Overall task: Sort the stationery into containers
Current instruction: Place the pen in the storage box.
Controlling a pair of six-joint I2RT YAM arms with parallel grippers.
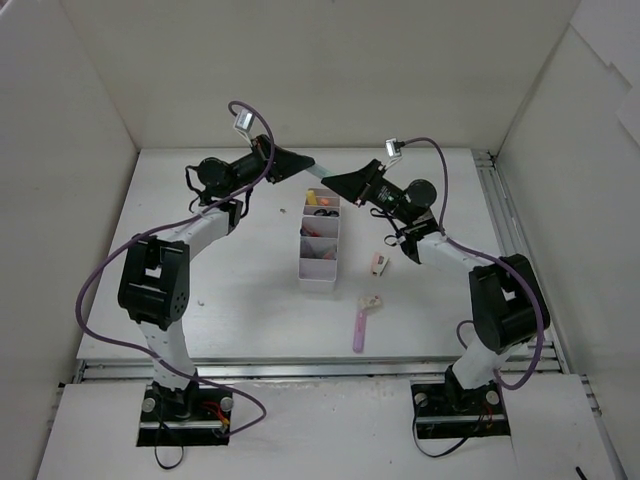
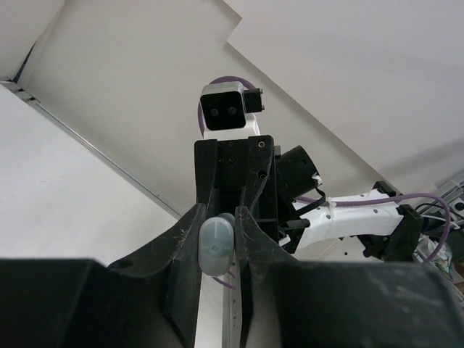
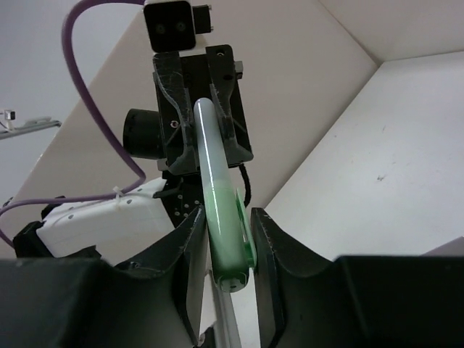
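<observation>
A green highlighter (image 1: 319, 172) hangs in the air between my two grippers, above the far end of the white organiser tray (image 1: 303, 262). My left gripper (image 1: 308, 166) is shut on its pale grey-white end (image 2: 216, 246). My right gripper (image 1: 331, 181) is shut on its green capped end (image 3: 230, 243), with the clip against one finger. In the right wrist view the highlighter's body (image 3: 210, 156) runs straight to the left gripper. On the table lie a pink-purple highlighter (image 1: 358, 330) and two small erasers (image 1: 379, 264) (image 1: 371, 303).
The tray's far compartment holds yellow and orange items (image 1: 319, 200), and the second one holds black round items (image 1: 312, 233). The two near compartments hold red and pink items. White walls enclose the table at the back and sides. A metal rail (image 1: 505, 220) runs along the right edge.
</observation>
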